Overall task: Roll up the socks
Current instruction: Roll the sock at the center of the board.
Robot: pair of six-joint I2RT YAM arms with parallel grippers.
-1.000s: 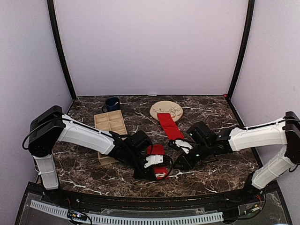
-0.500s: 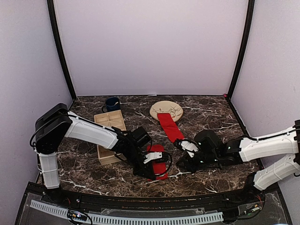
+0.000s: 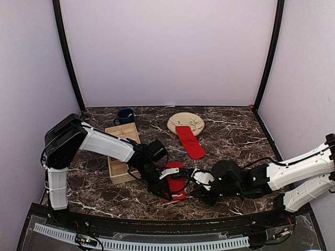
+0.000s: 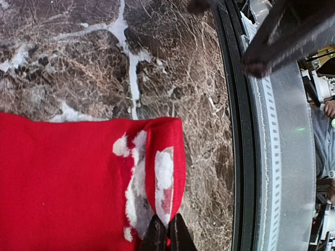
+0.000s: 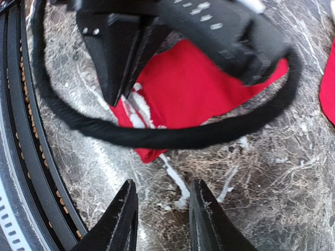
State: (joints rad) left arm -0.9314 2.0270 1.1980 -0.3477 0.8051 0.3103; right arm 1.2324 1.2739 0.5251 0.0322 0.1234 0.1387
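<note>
Near sock (image 4: 68,183) was at its first roll: your left hand (image 4: 168,235) had pinched the folded end, right hand (image 5: 159,214) hung half-open, empty; the next move likely needed that fold turned onward.

A dark marble-look table (image 3: 235,130) boxed in by pale lilac walls.
The tabletop is deep brown with white and tan veins running across it, and it has a slight sheen under soft, even light that throws only faint shadows. A plain back wall (image 3: 167,52) rises straight from its far edge, and two side walls (image 3: 26,78) of the same matte lilac angle in from left and right. Slim black posts (image 3: 67,57) run up both rear corners where the walls meet. Along the near edge a black rim (image 3: 157,222) curves around the table. Just outside the rim lies a clear panel, with a white slotted strip (image 3: 141,243) running across it.
</note>
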